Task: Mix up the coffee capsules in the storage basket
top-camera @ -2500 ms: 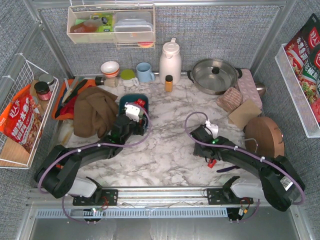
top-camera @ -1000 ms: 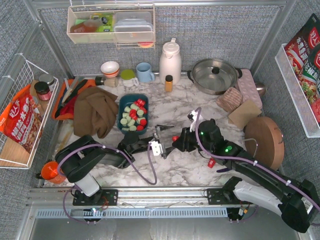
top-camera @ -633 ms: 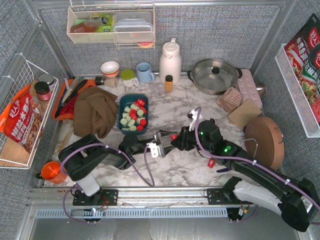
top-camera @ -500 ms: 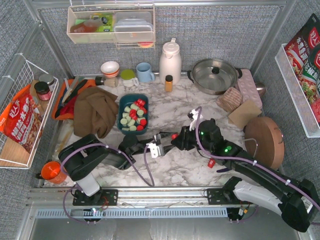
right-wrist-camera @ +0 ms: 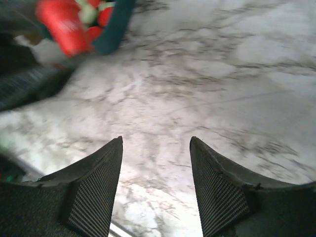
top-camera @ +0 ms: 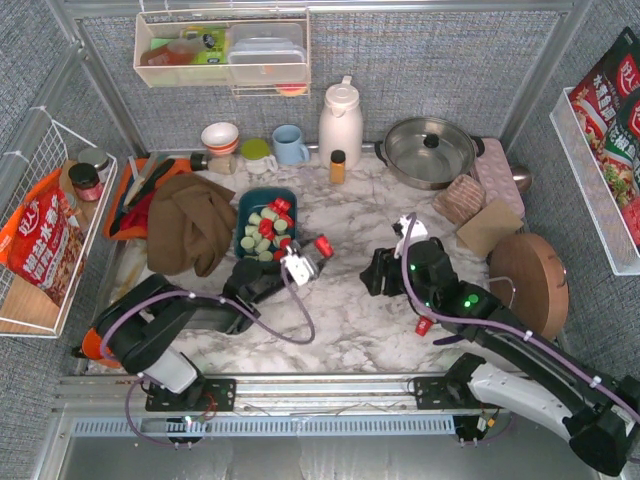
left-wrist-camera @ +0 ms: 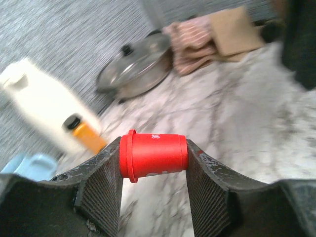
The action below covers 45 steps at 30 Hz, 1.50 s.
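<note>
Holding one red capsule [left-wrist-camera: 154,155] sideways between the pads [left-wrist-camera: 106,187], the left jaws were about half closed on it. Its rim was against the pad on the left side of the wrist view. The jaws were above the tabletop [top-camera: 340,320], just beside the near right corner of the basket [top-camera: 266,192]. The basket stood on the tabletop left of centre, next to a brown cloth [top-camera: 190,225]. It contained the other capsules [top-camera: 262,232], red and pale green ones lying mixed together. The right jaws were partly open and held nothing. They hung over bare marble, to the right of the left jaws and well apart from the basket. Behind the basket stood a blue mug [top-camera: 290,145] and a white jug [top-camera: 340,120].
</note>
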Tool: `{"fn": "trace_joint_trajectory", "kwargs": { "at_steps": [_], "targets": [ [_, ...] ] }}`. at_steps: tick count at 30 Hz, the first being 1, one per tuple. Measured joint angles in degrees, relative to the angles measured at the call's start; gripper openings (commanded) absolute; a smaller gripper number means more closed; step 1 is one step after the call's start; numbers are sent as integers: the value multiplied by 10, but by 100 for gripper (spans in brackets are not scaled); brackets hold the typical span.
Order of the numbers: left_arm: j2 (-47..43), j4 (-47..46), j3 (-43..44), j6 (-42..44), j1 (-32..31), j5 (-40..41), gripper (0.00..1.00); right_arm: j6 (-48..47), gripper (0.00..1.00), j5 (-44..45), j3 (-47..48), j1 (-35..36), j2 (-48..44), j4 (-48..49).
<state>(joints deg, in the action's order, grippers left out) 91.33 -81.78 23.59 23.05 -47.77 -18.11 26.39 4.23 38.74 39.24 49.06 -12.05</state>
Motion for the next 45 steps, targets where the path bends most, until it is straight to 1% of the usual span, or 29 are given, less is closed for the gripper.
{"fn": "trace_joint_trajectory", "kwargs": {
  "at_steps": [2, 4, 8, 12, 14, 16, 21, 23, 24, 25, 31, 37, 45],
  "targets": [
    [-25, 52, 15, -21, 22, 45, 36, 0, 61, 54, 3, -1, -9, -29],
    [-43, 125, 44, -49, 47, 98, 36, 6, 61, 111, 10, -2, -8, -66],
    [-52, 276, 99, -125, 99, 188, 37, 52, 61, 220, 25, -4, 14, -142],
    [-49, 371, 99, -183, 119, 229, 38, 117, 61, 285, 33, -6, 44, -214],
    [-49, 398, 94, -202, 120, 245, 40, 151, 61, 306, 36, -7, 59, -245],
    [-49, 414, 88, -215, 121, 257, 46, 182, 61, 320, 41, -10, 73, -274],
    [-60, 435, 73, -243, 123, 292, 69, 255, 61, 343, 48, -11, 103, -341],
    [-68, 434, 68, -250, 123, 304, 84, 283, 61, 344, 48, -11, 114, -363],
    [-72, 434, 65, -252, 123, 308, 97, 295, 60, 344, 47, -11, 118, -370],
    [-76, 434, 64, -254, 123, 313, 99, 306, 60, 343, 44, -11, 121, -375],
    [-100, 424, 65, -261, 123, 315, 99, 355, 59, 304, -9, -11, 137, -377],
    [-124, 409, 52, -261, 122, 315, 99, 376, 57, 268, -55, -11, 144, -342],
    [-129, 398, 48, -260, 122, 309, 99, 381, 54, 255, -94, -11, 162, -277]
  ]
}}
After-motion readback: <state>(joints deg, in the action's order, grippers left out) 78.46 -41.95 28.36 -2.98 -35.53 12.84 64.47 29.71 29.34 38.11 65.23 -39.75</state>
